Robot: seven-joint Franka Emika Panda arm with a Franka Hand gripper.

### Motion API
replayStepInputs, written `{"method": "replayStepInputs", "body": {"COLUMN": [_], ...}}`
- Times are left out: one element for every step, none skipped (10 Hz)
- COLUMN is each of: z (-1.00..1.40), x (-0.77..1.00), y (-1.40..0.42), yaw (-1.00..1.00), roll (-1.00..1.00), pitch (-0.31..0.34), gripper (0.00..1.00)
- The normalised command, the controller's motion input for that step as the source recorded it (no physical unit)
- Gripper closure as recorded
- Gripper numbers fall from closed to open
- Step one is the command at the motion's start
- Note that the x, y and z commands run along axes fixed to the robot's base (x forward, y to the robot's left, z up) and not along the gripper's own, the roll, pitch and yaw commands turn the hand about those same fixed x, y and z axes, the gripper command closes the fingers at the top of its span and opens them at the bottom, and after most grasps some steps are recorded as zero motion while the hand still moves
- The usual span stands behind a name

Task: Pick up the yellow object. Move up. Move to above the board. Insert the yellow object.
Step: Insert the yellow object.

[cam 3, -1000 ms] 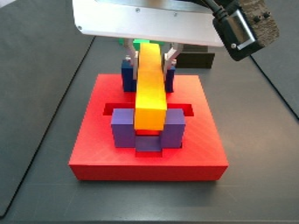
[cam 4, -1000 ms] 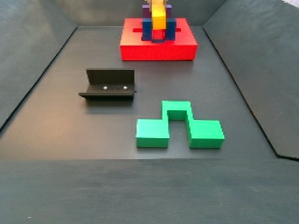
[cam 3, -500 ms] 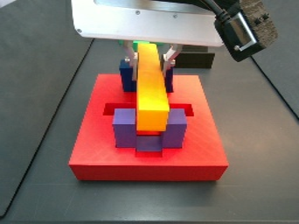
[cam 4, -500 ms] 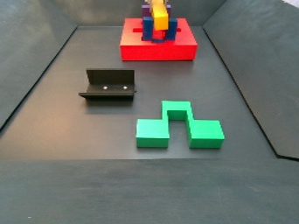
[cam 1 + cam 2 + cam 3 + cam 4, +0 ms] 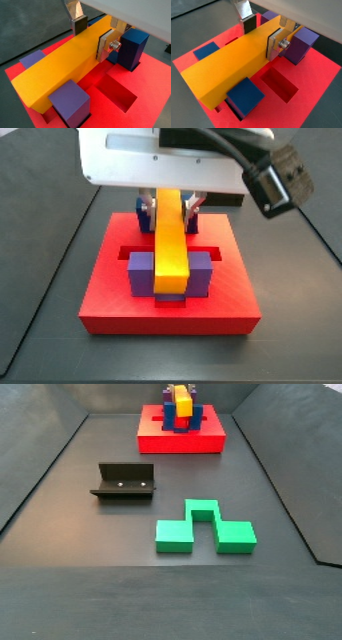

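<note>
Pincer over the middle of the large flat red square board, silver finger plates clamped on the two long side faces of the long yellow-orange rectangular bar. Grip sits near the bar's middle, so similar lengths run out clear of the fingers toward the board's near and far edges.

Bar lies lengthwise down the board's middle, 12-to-6 in a side view. Near end rests between the two upright purple posts; far end runs between the dark blue posts. Posts appear to act as guides, hence the side grip: bar's underside is left free to drop.

Wrist views show an empty recessed slot in the red surface just beside the bar. Cannot tell whether the bar is fully seated. Judged stage: insertion, late.

Elsewhere on the dark bench: green stepped block and the fixture, both well apart from the board.
</note>
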Motion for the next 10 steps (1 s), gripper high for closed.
{"method": "replayStepInputs", "body": {"z": [-0.13, -0.08, -0.13, -0.13, -0.11, -0.04, -0.03, -0.06, -0.09, -0.17], "x": [0.03, 0.15, 0.22, 0.24, 0.14, 0.01, 0.0, 0.0, 0.0, 0.0], "y": [-0.11, 0.0, 0.0, 0.0, 0.01, 0.0, 0.0, 0.0, 0.0, 0.0], "yaw": [0.04, 0.04, 0.0, 0.0, 0.0, -0.03, 0.0, 0.0, 0.0, -0.03], "roll": [0.1, 0.01, 0.0, -0.11, -0.2, -0.16, -0.01, 0.0, -0.03, -0.09], "pitch": [0.0, 0.0, 0.0, 0.0, 0.0, -0.01, 0.0, 0.0, 0.0, 0.0], "gripper": [1.0, 1.0, 1.0, 1.0, 1.0, 1.0, 1.0, 1.0, 1.0, 1.0]}}
